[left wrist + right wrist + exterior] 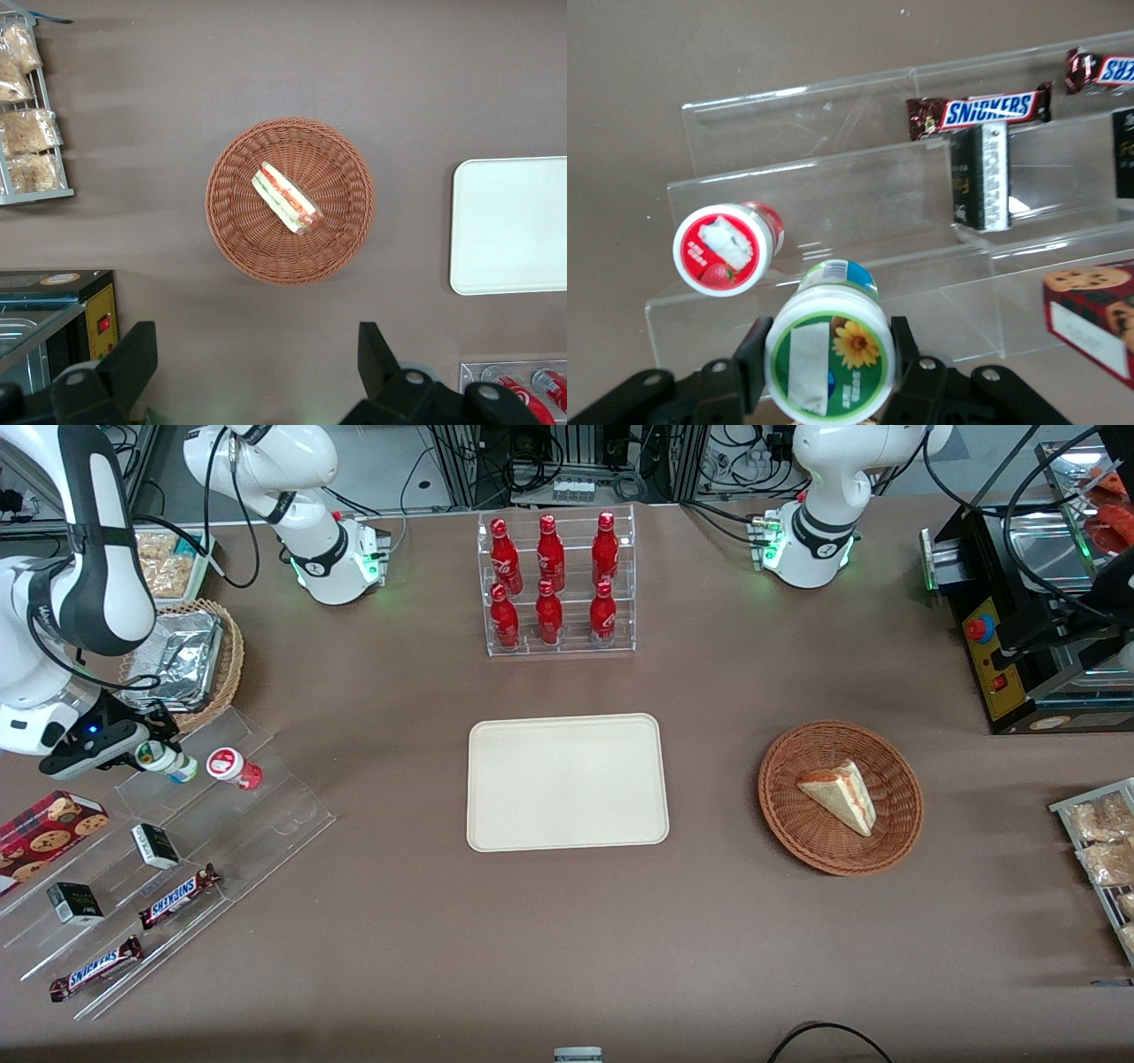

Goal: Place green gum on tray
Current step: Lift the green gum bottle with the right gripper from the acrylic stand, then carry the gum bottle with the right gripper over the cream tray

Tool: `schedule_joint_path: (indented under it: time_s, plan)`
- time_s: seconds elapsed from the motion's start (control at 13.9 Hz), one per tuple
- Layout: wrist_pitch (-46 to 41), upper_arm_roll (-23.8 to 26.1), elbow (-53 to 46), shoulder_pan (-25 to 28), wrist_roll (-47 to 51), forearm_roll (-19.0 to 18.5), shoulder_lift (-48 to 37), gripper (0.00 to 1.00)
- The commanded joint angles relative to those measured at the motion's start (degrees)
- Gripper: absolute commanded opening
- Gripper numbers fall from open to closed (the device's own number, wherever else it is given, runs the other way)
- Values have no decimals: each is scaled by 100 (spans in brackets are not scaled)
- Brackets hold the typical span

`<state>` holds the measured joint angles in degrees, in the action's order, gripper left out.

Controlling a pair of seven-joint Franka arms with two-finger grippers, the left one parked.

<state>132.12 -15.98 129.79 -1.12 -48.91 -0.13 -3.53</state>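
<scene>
- Front view: the gripper [151, 755] sits at the working arm's end of the table, over the top step of the clear acrylic riser [177, 850]. Its fingers pinch the green gum [166, 761], which lies tilted with its lid toward the gripper.
- The red-lidded canister [234, 768] lies just beside the green gum, at its 3 o'clock.
- The tray [567, 781] lies flat at table centre, well apart from the gum, with the bottle rack [558, 584] at its 12 o'clock and the wicker basket [840, 797] at its 3 o'clock.
- Left wrist view: the wicker basket [239, 230] holds a sandwich wedge [285, 197]; the tray [509, 226] lies at its 3 o'clock.
- Right wrist view: the fingers [751, 354] press both sides of the green gum [830, 354], lid facing the camera. The red-lidded canister [725, 248] sits at its 10 o'clock.
</scene>
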Motion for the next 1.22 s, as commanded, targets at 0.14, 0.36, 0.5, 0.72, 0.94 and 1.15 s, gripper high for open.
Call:
schedule_joint_path:
  time_s: [0.14,0.36,0.5,0.72,0.94,1.15]
  plan:
    - [-1493,7,-1339,199,65,83,63,0]
    - [-2301,16,-2069,585,644,145,80,0]
    - [-2952,16,-2710,883,1232,433,308,0]
    - [-3578,103,-3555,1262,2023,716,747,0]
    - [-3623,209,-3724,1701,2761,725,819,0]
    - [-3544,209,-3733,2552,4025,716,985,0]
